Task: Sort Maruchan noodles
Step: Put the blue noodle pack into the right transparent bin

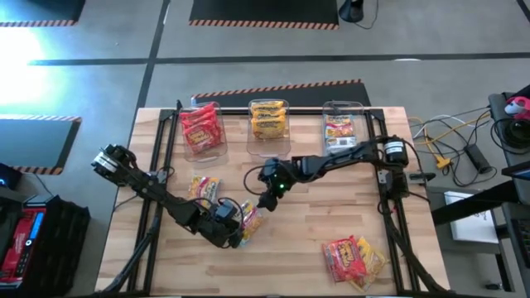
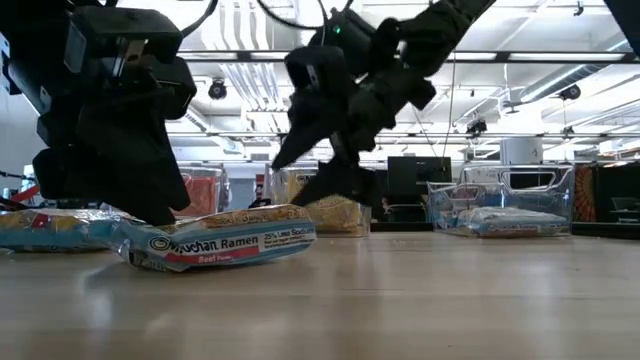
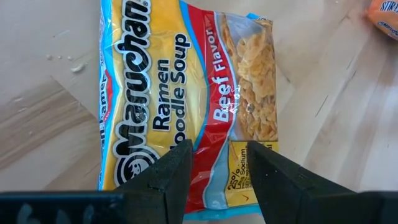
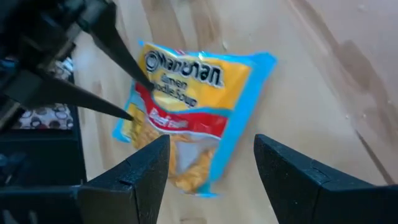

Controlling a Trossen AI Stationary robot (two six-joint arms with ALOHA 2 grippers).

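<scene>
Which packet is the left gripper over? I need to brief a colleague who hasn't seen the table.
Start at the wooden table, near its front-left part, below the row of three clear plastic bins. There the left gripper is part open over a flat, crinkly yellow, red and blue Maruchan beef ramen packet. A similar packet lies nearby, but untouched.

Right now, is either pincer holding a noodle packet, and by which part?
No, the left pincer is part open over the Beef Flavor Maruchan packet, which lies on the table. The right pincer hangs open above it, holding nothing.
</scene>
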